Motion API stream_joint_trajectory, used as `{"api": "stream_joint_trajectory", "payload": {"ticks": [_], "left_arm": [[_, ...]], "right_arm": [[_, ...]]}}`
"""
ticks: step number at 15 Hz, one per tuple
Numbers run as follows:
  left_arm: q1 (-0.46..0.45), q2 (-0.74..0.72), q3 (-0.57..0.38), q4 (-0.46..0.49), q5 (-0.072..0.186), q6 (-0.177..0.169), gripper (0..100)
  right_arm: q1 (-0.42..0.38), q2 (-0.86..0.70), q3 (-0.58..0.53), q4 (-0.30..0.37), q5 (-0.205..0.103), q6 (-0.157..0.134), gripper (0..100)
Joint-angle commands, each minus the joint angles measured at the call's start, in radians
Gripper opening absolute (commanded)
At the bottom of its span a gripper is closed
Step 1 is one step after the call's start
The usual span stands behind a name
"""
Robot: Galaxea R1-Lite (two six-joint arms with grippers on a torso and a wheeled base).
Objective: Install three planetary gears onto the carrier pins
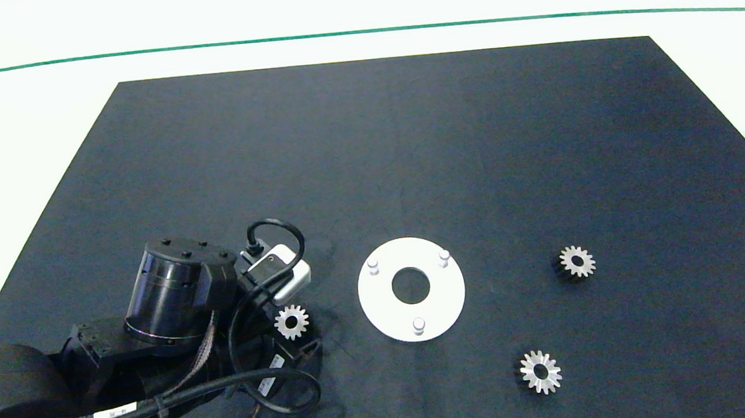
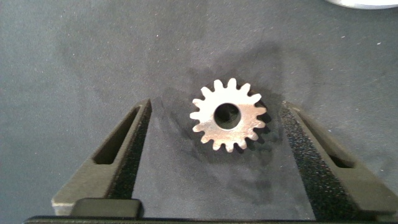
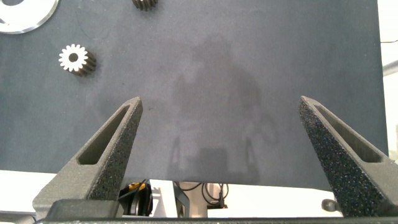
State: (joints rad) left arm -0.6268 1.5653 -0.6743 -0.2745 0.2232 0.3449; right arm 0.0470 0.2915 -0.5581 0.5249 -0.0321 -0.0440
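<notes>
A small silvery metal spur gear (image 2: 228, 116) lies flat on the dark mat (image 1: 408, 153), between the spread fingers (image 2: 127, 149) of the left end effector (image 2: 214, 155), which do not touch it. Just beside it, toward the mat's middle, sits the flat white round disc (image 1: 380, 301) with a large centre hole; its three short whitish pegs (image 1: 419, 325) all stand bare. Two more silvery spur gears lie further on, one (image 1: 577, 261) level with the disc, one (image 1: 540, 372) nearer the bench's front edge. The right end effector (image 3: 217, 155) hangs over bare mat with its fingers wide apart.
</notes>
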Motion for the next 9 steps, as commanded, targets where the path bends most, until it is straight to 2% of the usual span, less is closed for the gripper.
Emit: {"api": "stream_joint_trajectory", "payload": {"ticks": [1, 9], "left_arm": [[0.001, 0.004, 0.002, -0.002, 0.001, 0.002, 77], [-0.005, 0.005, 0.005, -0.002, 0.001, 0.002, 61]], "right_arm": [[0.001, 0.0, 0.0, 0.003, 0.0, 0.0, 100], [0.001, 0.0, -0.002, 0.001, -0.002, 0.0, 100]]}}
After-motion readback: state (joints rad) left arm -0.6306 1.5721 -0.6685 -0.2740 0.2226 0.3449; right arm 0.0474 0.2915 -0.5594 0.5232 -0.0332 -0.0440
